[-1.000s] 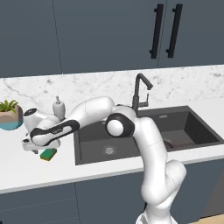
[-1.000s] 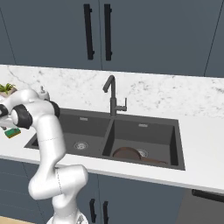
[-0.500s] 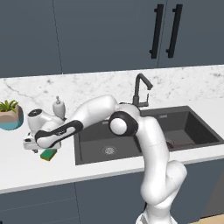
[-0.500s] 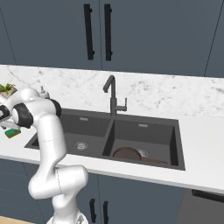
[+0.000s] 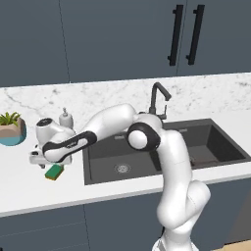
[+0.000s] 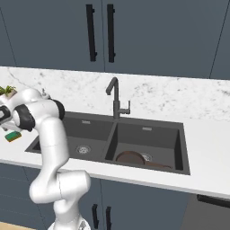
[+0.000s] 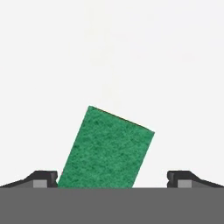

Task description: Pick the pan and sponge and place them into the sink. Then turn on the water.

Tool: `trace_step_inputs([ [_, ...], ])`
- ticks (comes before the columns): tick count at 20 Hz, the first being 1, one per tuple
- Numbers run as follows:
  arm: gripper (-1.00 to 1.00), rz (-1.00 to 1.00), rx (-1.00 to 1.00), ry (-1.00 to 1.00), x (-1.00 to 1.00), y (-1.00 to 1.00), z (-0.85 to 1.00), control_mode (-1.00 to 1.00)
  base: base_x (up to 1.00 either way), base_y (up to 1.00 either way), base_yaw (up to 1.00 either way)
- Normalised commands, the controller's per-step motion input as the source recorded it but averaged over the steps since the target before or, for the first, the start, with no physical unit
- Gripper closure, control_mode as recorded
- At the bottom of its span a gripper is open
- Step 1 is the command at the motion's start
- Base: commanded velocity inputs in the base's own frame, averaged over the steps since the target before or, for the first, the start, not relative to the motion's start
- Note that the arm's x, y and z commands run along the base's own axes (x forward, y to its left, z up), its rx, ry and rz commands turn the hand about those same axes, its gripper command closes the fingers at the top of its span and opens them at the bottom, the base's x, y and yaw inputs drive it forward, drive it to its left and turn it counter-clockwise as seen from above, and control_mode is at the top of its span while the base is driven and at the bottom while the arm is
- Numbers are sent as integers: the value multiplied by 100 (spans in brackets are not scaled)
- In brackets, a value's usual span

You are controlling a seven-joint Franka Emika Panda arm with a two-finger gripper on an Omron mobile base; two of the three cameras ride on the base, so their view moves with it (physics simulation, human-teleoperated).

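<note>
Gripper (image 7: pixel 112 181) directly over sponge (image 7: pixel 106 149), jaws spread wide — 1 fingertip (image 7: pixel 41 178) at each side of green top, neither clearly touching it. Sponge flat on white counter (image 5: pixel 29 188), left of sink (image 5: pixel 100 177), skewed between tips. Hand low above sponge (image 5: pixel 54 171) in left base view, just beside soap dispenser (image 5: pixel 65 117). Pan (image 6: pixel 130 157) in right basin of sink (image 6: pixel 148 131), thin handle toward right. Faucet (image 6: pixel 115 98) upright behind divider. Potted plant (image 5: pixel 11 128) at far left of counter — well apart from sponge (image 6: pixel 13 136).
</note>
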Motion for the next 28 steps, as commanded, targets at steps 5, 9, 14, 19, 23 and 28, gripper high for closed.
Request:
trace_step_inputs([
  [5, -100, -6, 2, 5, 0, -14, -11, -100, 0, 0, 0],
  [9, -100, -6, 3, 0, 10, 0, -21, -100, 0, 0, 0],
  [14, -100, -7, 0, 0, 20, 0, -1, -100, 0, 0, 0],
  [19, -100, -4, 0, 0, 1, 0, 0, -100, 0, 0, 0],
  [23, -100, 0, 1, 0, -13, 0, 0, -100, 0, 0, 0],
  [28, -100, 0, 1, 0, -3, 0, 0, -100, 0, 0, 0],
])
